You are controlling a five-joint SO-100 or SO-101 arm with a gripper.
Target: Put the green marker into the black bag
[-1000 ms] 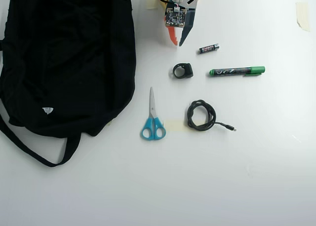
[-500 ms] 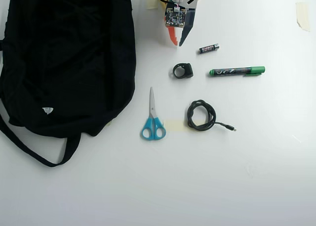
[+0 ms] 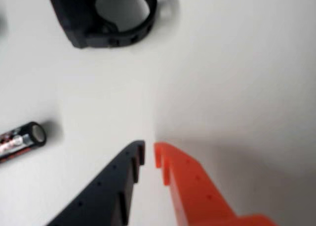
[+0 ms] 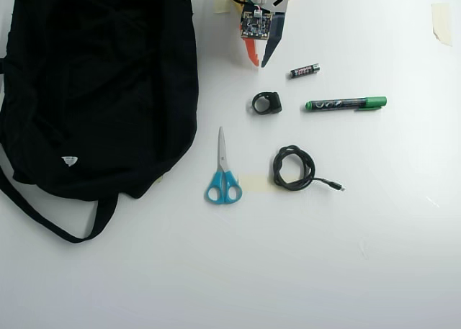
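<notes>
The green marker (image 4: pixel 346 103) lies flat on the white table in the overhead view, right of centre, its green cap pointing right. It is out of the wrist view. The black bag (image 4: pixel 97 84) fills the upper left, one strap (image 4: pixel 50 217) trailing toward the bottom left. My gripper (image 4: pixel 260 62) hangs at the top centre, left of and above the marker, well apart from it. In the wrist view the gripper (image 3: pixel 149 154) has its black finger (image 3: pixel 106 194) and orange finger (image 3: pixel 197 191) nearly touching, with nothing between them.
A small black battery (image 4: pixel 305 70) lies right of the gripper. Below the gripper sits a black ring-shaped clip (image 4: pixel 266 103). Blue-handled scissors (image 4: pixel 223 170) and a coiled black cable (image 4: pixel 295 168) lie mid-table. Tape (image 4: pixel 441 21) sticks at the right edge.
</notes>
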